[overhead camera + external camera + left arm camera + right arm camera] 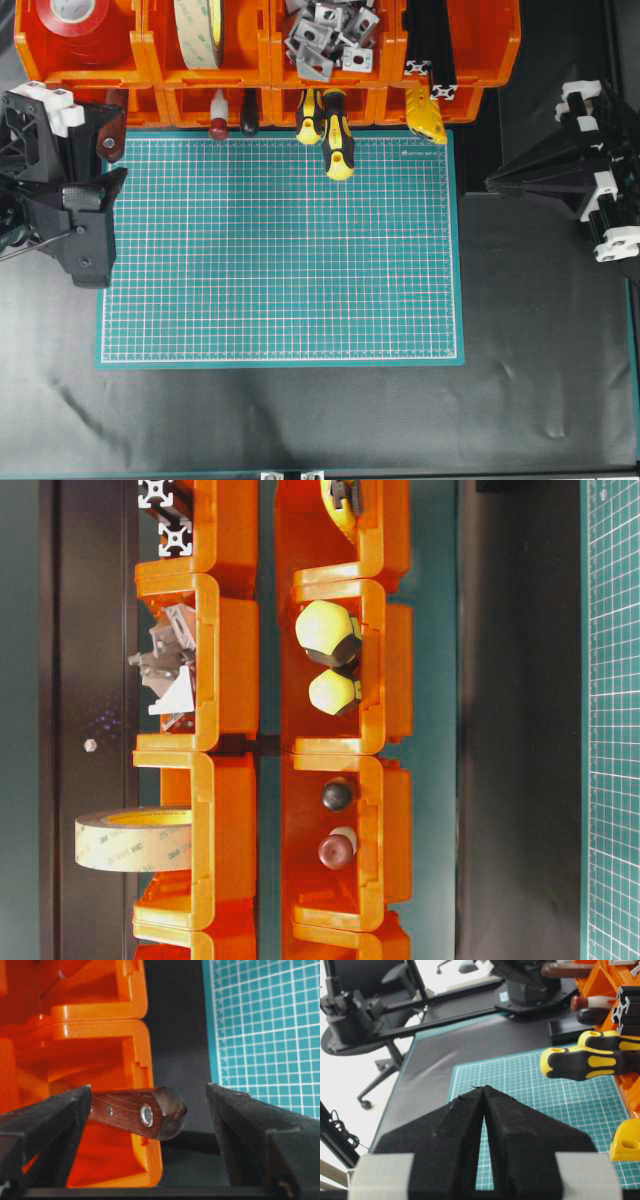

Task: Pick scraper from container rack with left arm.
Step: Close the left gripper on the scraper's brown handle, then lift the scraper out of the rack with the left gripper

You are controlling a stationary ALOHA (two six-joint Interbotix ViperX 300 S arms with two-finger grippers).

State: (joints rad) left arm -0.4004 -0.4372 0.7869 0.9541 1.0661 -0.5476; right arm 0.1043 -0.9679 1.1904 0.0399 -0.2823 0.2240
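The scraper's reddish-brown wooden handle (145,1112), with a small hole at its end, sticks out of the end bin of the orange container rack (100,1035). Its blade is hidden inside the bin. My left gripper (148,1089) is open with the handle end between its jaws, nearer the right finger. Overhead, the handle (109,143) lies between the left gripper's (116,152) fingers at the rack's (140,72) lower left corner. My right gripper (497,182) is shut and empty at the mat's right edge; it also shows in the right wrist view (484,1089).
A green cutting mat (280,250) lies in the middle. Two yellow-and-black screwdrivers (337,140), a dark-red bulb-handled tool (218,128) and a black handle (248,118) poke out of the lower bins. Upper bins hold tape rolls (200,35) and metal brackets (325,35).
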